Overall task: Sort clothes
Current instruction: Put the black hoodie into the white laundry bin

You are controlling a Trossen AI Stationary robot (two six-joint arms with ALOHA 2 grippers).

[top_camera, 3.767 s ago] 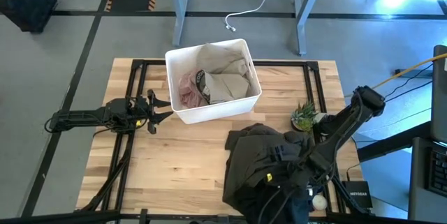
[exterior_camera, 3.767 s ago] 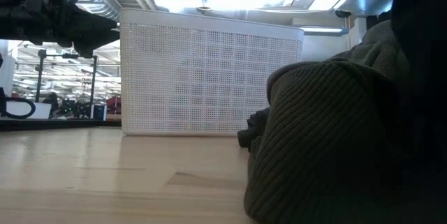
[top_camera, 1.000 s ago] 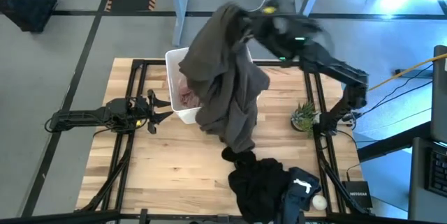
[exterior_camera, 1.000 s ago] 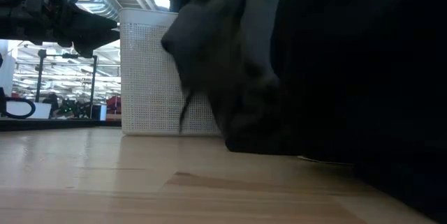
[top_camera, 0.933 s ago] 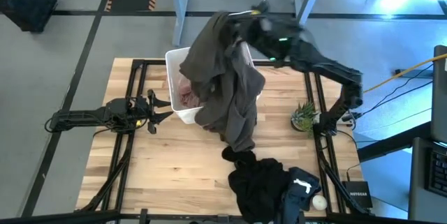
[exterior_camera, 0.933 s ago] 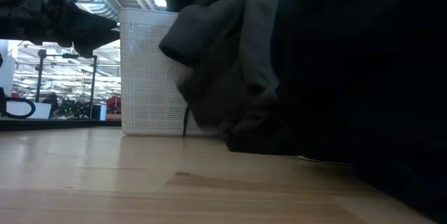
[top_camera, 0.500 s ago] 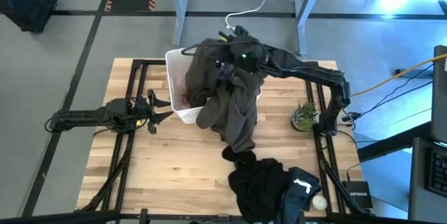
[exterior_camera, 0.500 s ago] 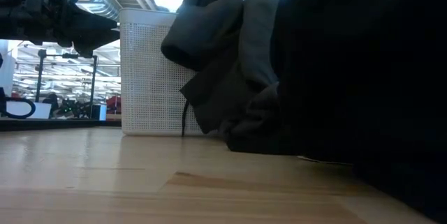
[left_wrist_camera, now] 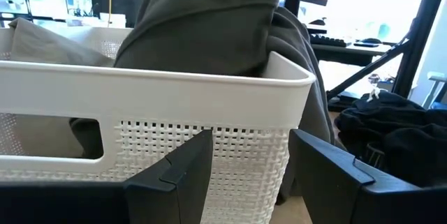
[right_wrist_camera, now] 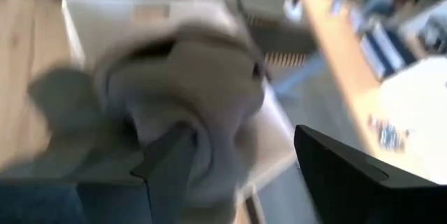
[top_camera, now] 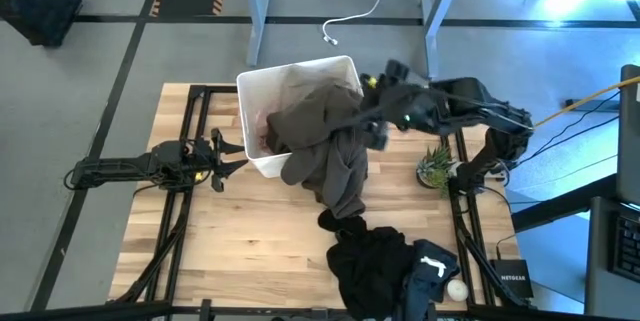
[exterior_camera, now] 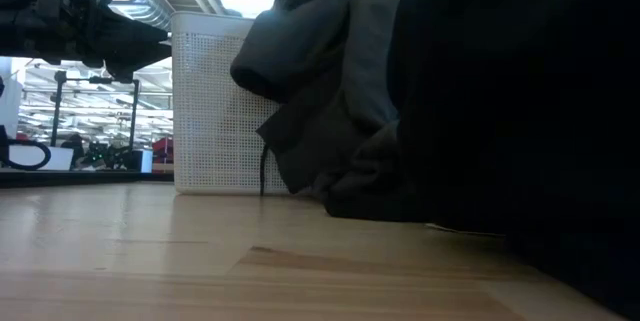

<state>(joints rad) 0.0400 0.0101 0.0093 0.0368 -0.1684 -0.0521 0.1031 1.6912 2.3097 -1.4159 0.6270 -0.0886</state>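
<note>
Dark right arm: reaches from its base at the table's right edge leftward to the bin's right side, forearm roughly level above the table.
Right gripper [top_camera: 378,111]: just beside the bin's right wall, over the hanging cloth; in its wrist view the two fingers [right_wrist_camera: 167,165] stand spread apart with nothing pinched between them.
Dark olive-brown garment [top_camera: 325,131]: one; heaped in the white bin and spilling over its near right rim, a long fold hanging down onto the wooden table [top_camera: 240,241]; free of the gripper.
White bin [top_camera: 258,86]: one, perforated plastic, at the far middle of the table, turned slightly askew.
Pale pink garment [top_camera: 262,139]: one; a patch showing inside the bin at its left, under the olive-brown cloth.
Beige-khaki garment [left_wrist_camera: 49,42]: one; inside the bin, seen in the left wrist view behind the olive-brown heap.
Black garment [top_camera: 375,266]: one crumpled pile on the table's near right part, touching the end of the hanging olive-brown fold.
Navy garment [top_camera: 425,273]: one small piece with a white mark, lying on the black pile's right edge.
Green spiky plant [top_camera: 436,167]: one, at the right edge of the table, near the right arm's base.
Left arm: lies low along the table's left side, pointing at the bin.
Left gripper [top_camera: 222,154]: just left of the bin's near left corner, fingers [left_wrist_camera: 185,175] parted and holding nothing.
</note>
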